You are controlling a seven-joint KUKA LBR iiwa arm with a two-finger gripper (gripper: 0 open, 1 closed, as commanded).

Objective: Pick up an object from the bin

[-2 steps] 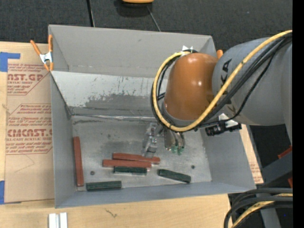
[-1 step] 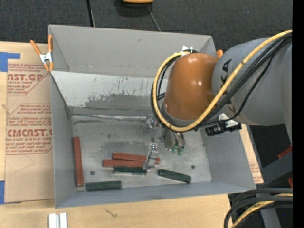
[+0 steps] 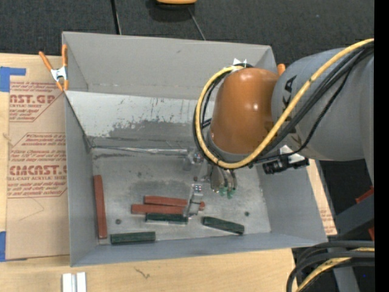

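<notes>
From the camera view, I had the gripper (image 3: 195, 204) low in the bin (image 3: 140, 59), hanging beneath the orange wrist cover (image 3: 243, 117). Its tip stood at the right-hand end of a small cluster of sticks near the middle of the floor. That cluster was an upper red-brown stick (image 3: 164, 200), a lower red-brown stick (image 3: 155, 210) just beside it, and a dark green stick (image 3: 165, 219) lying along the front of both. The three lay nearly parallel and close enough that I could not say which one the tip was on. Whether the pincer was spread or pressed together I could not tell either, because the tool body and its shadow hid the tip. I judged the step in hand to be closing in on one stick end, and that doing it well meant taking a single stick across its narrow width, not pinching along its length. It also meant settling low enough to get under its edge without driving into the floor. The risk I saw was catching two neighbours at once or nudging the cluster askew. A second dark green stick (image 3: 223, 225) lay apart to the right, a third (image 3: 132, 238) near the front left corner, and a long red-brown stick (image 3: 99, 207) ran along the left wall, all well clear.
</notes>
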